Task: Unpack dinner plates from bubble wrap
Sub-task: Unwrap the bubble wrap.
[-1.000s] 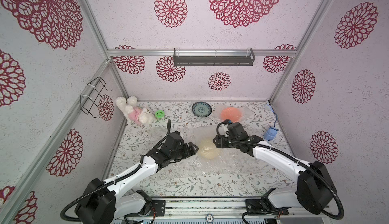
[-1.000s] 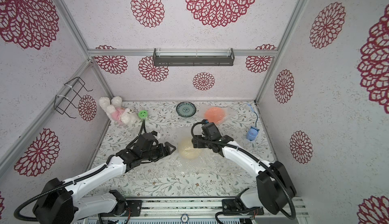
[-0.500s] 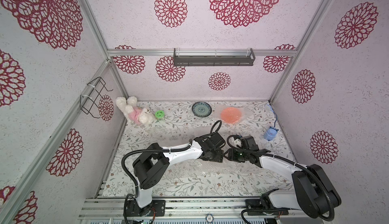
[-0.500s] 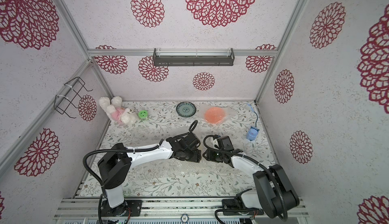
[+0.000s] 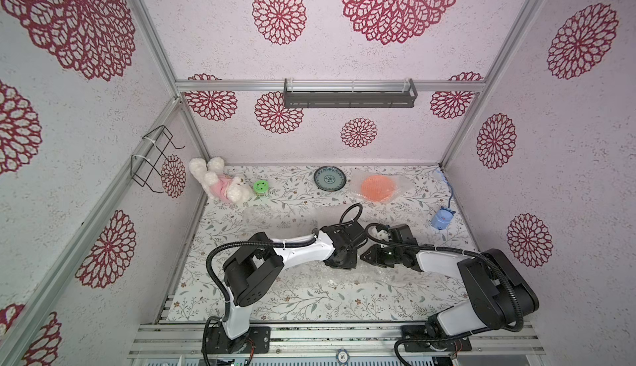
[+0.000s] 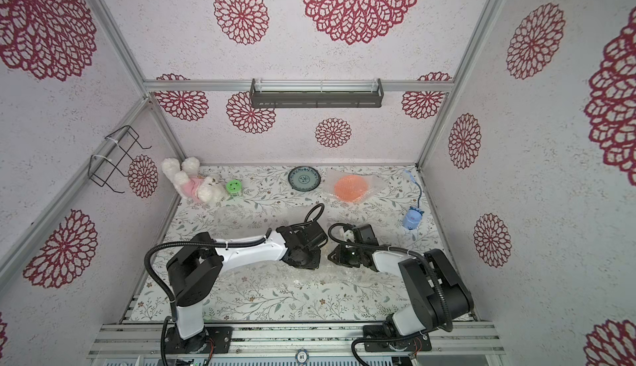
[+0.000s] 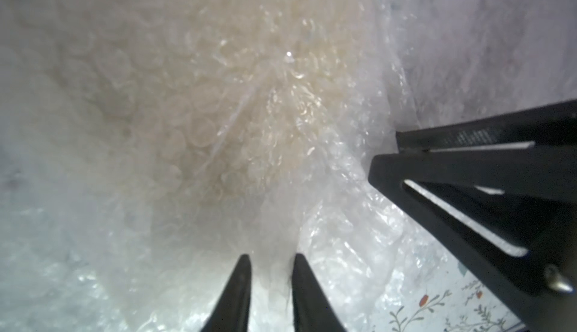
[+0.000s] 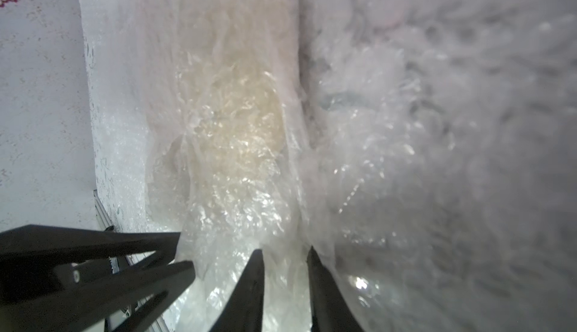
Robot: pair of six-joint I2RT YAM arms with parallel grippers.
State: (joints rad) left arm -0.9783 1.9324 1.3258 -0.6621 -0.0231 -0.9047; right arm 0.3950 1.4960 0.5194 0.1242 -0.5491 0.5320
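In the left wrist view my left gripper is closing on a fold of the bubble wrap. A cream dinner plate shows dimly through it. My right gripper is likewise closing on the bubble wrap over the same cream plate. In both top views the left gripper and the right gripper meet tip to tip at mid-table and hide the plate. At the back lie a bare blue-green plate and an orange plate inside its own bubble wrap.
A loose clear sheet lies left of centre. A plush toy and a green smiley disc sit at the back left. A small blue object with a cord is by the right wall. A wire rack hangs on the left wall.
Both arms swung in over the wrapped cream plate, which they now cover. Both grippers went from wide open to about a quarter open and are still closing.
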